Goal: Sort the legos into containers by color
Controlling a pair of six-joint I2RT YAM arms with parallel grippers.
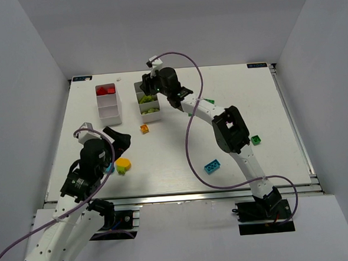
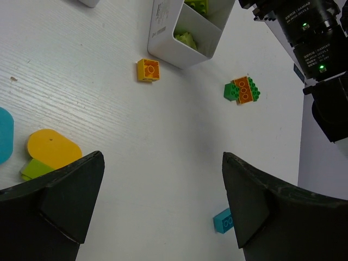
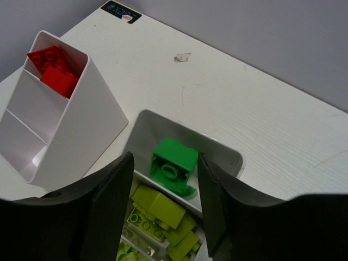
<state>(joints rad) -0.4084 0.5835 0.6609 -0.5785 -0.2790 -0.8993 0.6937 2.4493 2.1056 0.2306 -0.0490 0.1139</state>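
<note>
Right wrist view: a dark green brick (image 3: pixel 174 163) lies tilted at frame centre, its hollow underside with one ring turned to the camera. It is in the end compartment of the right tray (image 3: pixel 235 157). The brick sits below the fingers of the right pincer (image 3: pixel 164 174), which stands partly spread. A gap shows between the brick and the finger on the frame's left, so it is not clamped. Lime bricks (image 3: pixel 163 209) fill the next compartment, lower in the frame. At upper left, the left tray (image 3: pixel 81 128) holds red bricks (image 3: pixel 54 73) in its far compartment.

Left wrist view: the left pincer (image 2: pixel 163 201) gapes wide with nothing between its fingers, above the bare tabletop (image 2: pixel 136 163). An orange brick (image 2: pixel 148 69) lies just beside a tray corner at the top. An orange-on-green stack (image 2: pixel 243 89) lies at upper right. A cyan brick (image 2: pixel 223 220) is partly hidden by the finger at lower right. At left, near the other finger, a yellow oval piece (image 2: pixel 51 148) rests on a lime piece (image 2: pixel 32 169).

Top view: a second green brick (image 1: pixel 255 139) lies at right on the tabletop, beside the right arm.
</note>
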